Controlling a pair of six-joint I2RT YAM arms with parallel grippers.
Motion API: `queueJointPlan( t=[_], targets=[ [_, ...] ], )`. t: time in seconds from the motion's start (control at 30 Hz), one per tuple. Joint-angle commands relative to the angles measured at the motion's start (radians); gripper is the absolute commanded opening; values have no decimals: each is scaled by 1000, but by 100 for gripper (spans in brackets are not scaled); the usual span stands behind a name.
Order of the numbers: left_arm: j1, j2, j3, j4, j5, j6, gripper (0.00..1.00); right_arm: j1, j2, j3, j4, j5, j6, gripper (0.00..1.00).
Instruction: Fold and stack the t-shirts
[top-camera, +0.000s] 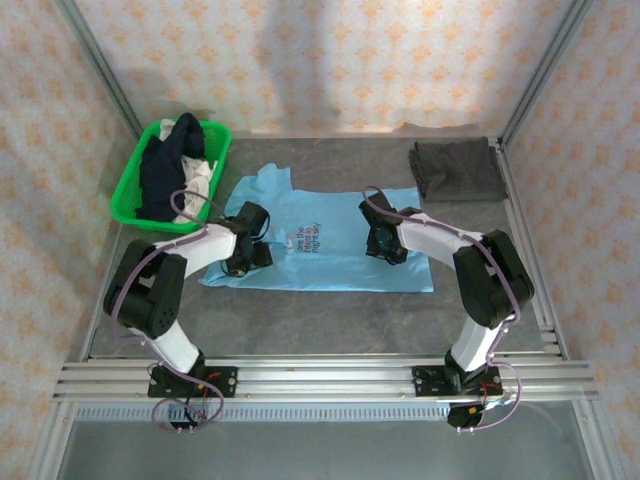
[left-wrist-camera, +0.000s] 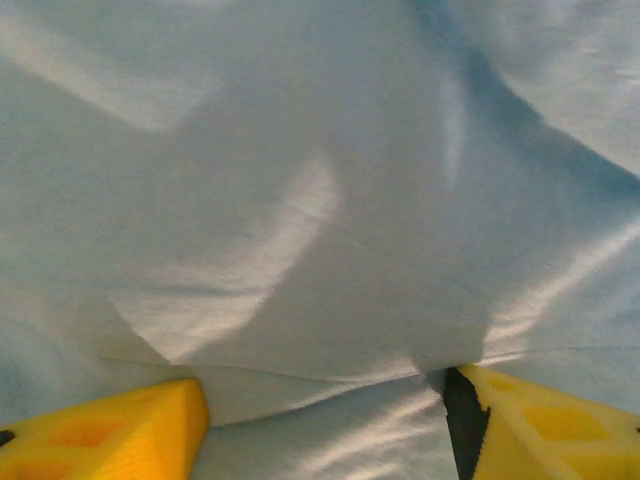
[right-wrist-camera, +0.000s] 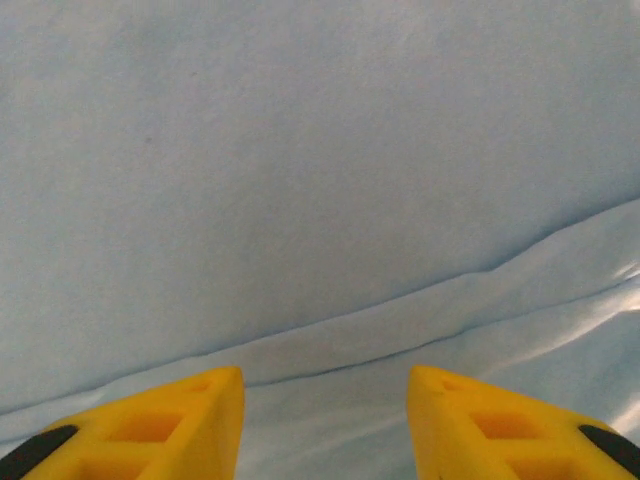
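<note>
A light blue t-shirt (top-camera: 320, 240) with small chest lettering lies spread flat in the middle of the table. My left gripper (top-camera: 245, 255) is low over its left part. In the left wrist view that gripper (left-wrist-camera: 325, 430) is open, its yellow fingers (left-wrist-camera: 110, 430) wide apart with a folded edge of the blue cloth (left-wrist-camera: 300, 250) lying loose between them. My right gripper (top-camera: 383, 243) is down over the shirt's right part. Seen from the right wrist, it (right-wrist-camera: 325, 420) also stands open, and a layered edge of the shirt (right-wrist-camera: 330, 340) runs just ahead of the fingertips (right-wrist-camera: 510, 420).
A green plastic basket (top-camera: 135, 190) at the back left holds a navy shirt (top-camera: 165, 165) and a white one (top-camera: 200, 180). A folded dark grey shirt (top-camera: 455, 168) lies at the back right. Metal frame posts and patterned walls close in the table.
</note>
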Motion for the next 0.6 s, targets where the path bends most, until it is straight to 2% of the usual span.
queueJointPlan(
  t=[0.0, 0.1, 0.23, 0.4, 0.47, 0.57],
  targets=[
    [31, -73, -98, -7, -76, -76, 66, -3, 7, 8, 1, 65, -40, 46],
    [33, -152, -156, -48, -115, -109, 67, -27, 7, -15, 13, 53, -43, 45],
    [36, -200, -192, -87, -167, -124, 74, -61, -20, -64, 55, 30, -48, 44],
    [16, -164, -79, -79, -170, -85, 74, -72, -44, -114, 99, 4, -40, 44],
    [0, -101, -1, -75, -166, -66, 71, -72, -52, -138, 119, -1, -36, 43],
    [-11, 28, 115, -74, -145, -36, 56, -72, -62, -168, 129, 11, -26, 43]
  ],
)
